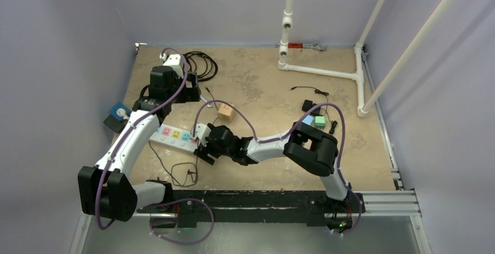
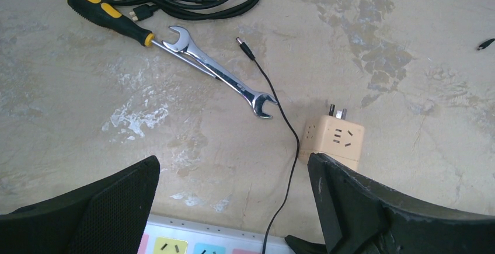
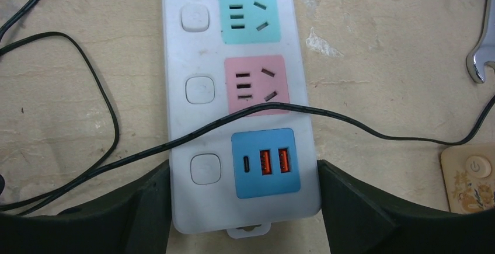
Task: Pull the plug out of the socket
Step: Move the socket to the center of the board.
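The right gripper (image 3: 242,178) grips the end of the power strip (image 3: 251,49), which runs lengthwise away between its fingers (image 3: 140,207); the beige plug (image 2: 334,139) lies loose just ahead of the open, empty left gripper (image 2: 233,166).

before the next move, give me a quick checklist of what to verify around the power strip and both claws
1. Plug out of the socket: ok. The beige adapter lies loose with its prongs bare, and the visible sockets of the power strip are empty.
2. Is the right claw closed on the strip: ok. Its fingers stand either side of the strip's USB end.
3. Those fingers touching the strip: ok.
4. Is the left claw free: ok. It is open and holds nothing.
5. Strip free of clutter: not ok. A black cable lies across it, between the pink socket and the blue USB panel.
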